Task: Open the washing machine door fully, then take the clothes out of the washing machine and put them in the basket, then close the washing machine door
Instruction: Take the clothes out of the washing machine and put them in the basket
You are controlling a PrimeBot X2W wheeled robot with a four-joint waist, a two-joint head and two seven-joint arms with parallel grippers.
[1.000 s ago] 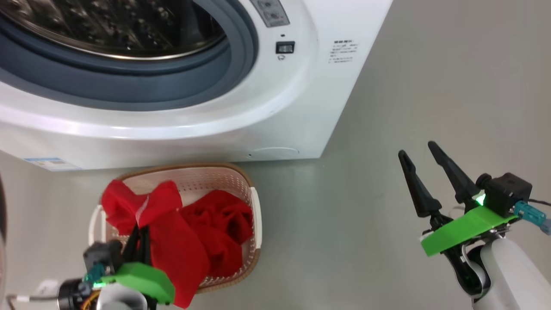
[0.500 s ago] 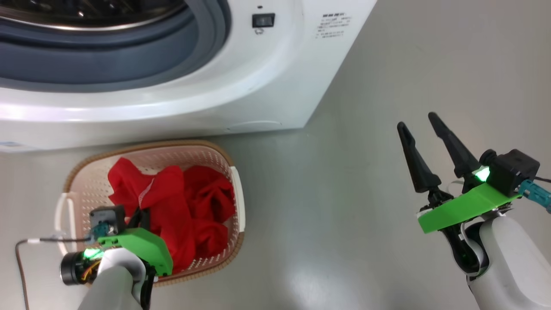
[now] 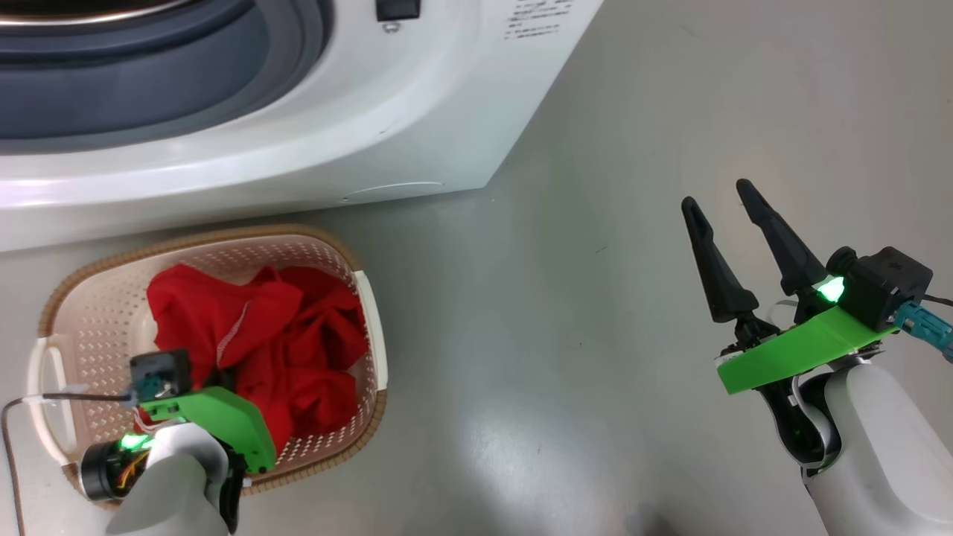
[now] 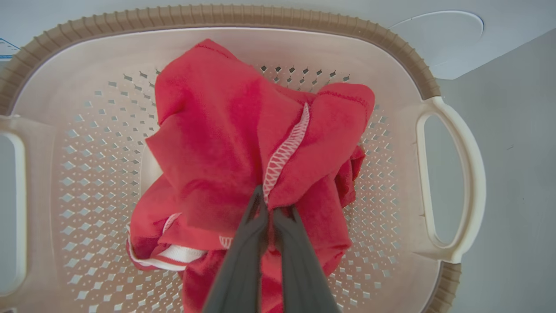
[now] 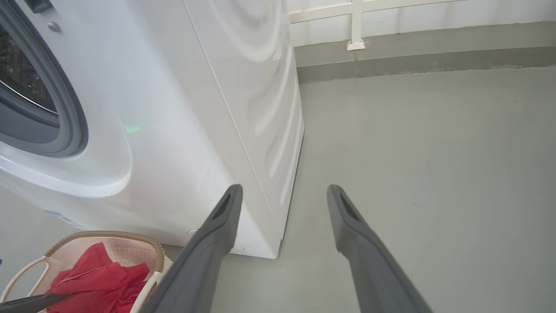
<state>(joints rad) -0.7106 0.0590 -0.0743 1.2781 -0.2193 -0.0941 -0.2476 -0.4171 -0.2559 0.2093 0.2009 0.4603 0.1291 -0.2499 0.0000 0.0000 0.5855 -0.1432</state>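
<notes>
Clothes [image 4: 217,143] of bright red fabric lie heaped in the basket [image 4: 278,15], and we hold a fold of them: our left gripper [image 4: 273,201] has its fingers [image 4: 243,265] pressed together on the cloth, pinching it right beside a white zigzag seam [image 4: 284,150], with the fabric bunched over the tips. From the left wrist view we look straight down into the basket, whose perforated cream bottom shows all round the heap and whose brown woven-look rim curves across the top; a white side handle [image 4: 473,182] juts out on the right of that view. A white-banded edge [image 4: 182,253] peeks out low in the pile. In the head view the basket stands on the grey floor [image 3: 595,335] just in front of the washing machine [image 3: 417,112], and our left arm's green mount [image 3: 223,428] hangs over the basket's near side, with the red heap beyond it. The machine's grey rubber seal [image 3: 149,89] shows at the upper left of that view, and its round white cap [image 3: 394,193] sits low on the front panel, near the basket. Our right gripper [image 3: 715,192] hovers well apart from all this, over the floor to the right of the machine, its two dark fingers spread wide apart and empty. From the right wrist view those fingers frame the machine's front corner, and we see the basket with the red clothes at the lower left.
</notes>
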